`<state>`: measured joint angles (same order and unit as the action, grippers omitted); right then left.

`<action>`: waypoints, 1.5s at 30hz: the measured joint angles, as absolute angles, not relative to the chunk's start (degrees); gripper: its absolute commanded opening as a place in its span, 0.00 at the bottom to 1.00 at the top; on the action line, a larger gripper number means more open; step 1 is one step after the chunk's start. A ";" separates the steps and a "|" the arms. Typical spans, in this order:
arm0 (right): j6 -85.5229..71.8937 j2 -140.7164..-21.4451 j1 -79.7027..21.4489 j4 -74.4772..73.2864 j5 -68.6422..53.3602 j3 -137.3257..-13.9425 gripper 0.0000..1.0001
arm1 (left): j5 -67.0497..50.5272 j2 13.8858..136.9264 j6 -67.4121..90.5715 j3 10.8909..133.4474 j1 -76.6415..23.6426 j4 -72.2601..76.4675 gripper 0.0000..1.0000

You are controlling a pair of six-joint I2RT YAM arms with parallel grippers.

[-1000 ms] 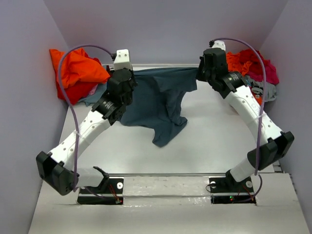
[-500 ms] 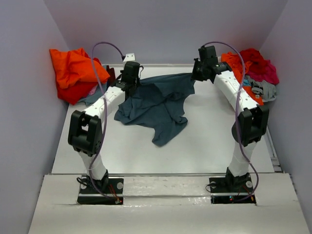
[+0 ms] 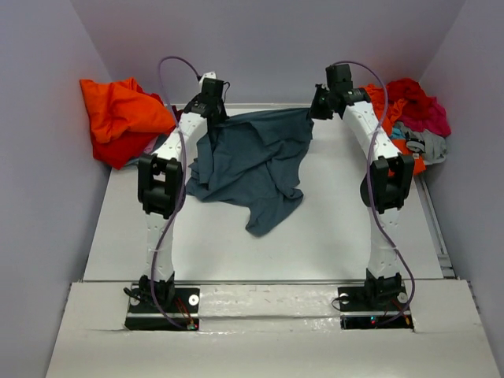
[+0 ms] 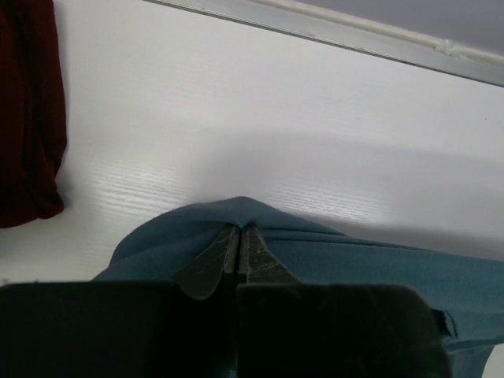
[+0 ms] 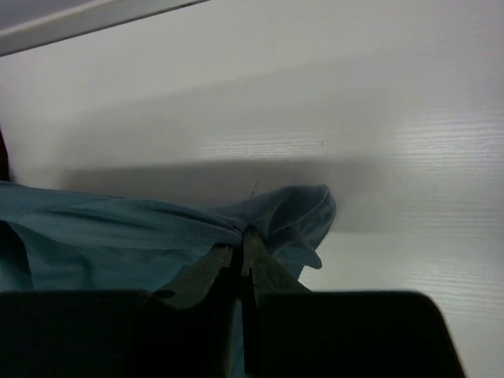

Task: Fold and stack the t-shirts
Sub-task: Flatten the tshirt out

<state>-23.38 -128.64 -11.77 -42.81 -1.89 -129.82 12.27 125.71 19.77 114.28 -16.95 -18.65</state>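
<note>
**Desk:** How does the cloth handle, and where to grab it?

**Photog:** Dark slate-blue, short-sleeved cotton-type t-shirt (image 3: 252,161): soft, light, limp. It sags and creases wherever nothing supports it. Not fragile and prob. not slippery, but a thin hem could slide out of a shallow pinch. Best hold, I'd say: two pts along one edge, wide apart, so the body drapes flat.

**Desk:** Grippers?

**Photog:** Both have fingers pressed together on fabric. In the wrist view the left gripper (image 4: 239,230) nips a small raised fold of the blue cloth. The right gripper (image 5: 242,236) pinches a bunched corner, with the cloth curling just past the tips.

**Desk:** Where's the shirt?

**Photog:** Far middle of the white table (image 3: 331,228), btwn the two outstretched arms. Its far edge spans gripper to gripper close to the back rail. The rest lies rumpled on the table, with one tongue of cloth trailing toward centre.

**Desk:** Look of it?

**Photog:** Plain, no print. Deep folds run across the body and the outline is uneven, so it's not squared up yet.

**Desk:** Others?

**Photog:** Bright orange shirt heap (image 3: 118,110) at far left, and a red, magenta and grey shirt pile (image 3: 413,110) at far right. Both lie unfolded, well apart from the blue one. A dark red cloth (image 4: 27,118) shows at the edge of the left wrist view.
</note>
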 measured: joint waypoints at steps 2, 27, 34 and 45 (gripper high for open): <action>-23.40 -129.05 -11.22 -43.00 -3.90 -129.80 0.07 | 10.85 127.81 19.99 117.86 -16.36 -21.37 0.06; -21.78 -126.13 -9.47 -45.06 -5.96 -121.82 0.82 | 17.15 116.90 16.71 105.25 -13.89 -25.56 0.92; -22.74 -122.41 -21.58 -46.48 -7.51 -111.37 0.76 | 19.40 108.20 16.19 100.01 -20.91 -26.17 0.90; -25.41 -114.28 -23.97 -46.72 -10.33 -96.03 0.66 | 19.14 102.24 18.28 79.68 -21.56 -26.06 0.83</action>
<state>-25.41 -114.28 -23.97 -46.72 -10.33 -96.03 19.14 102.24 18.28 79.68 -21.56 -26.06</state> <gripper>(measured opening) 0.681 0.839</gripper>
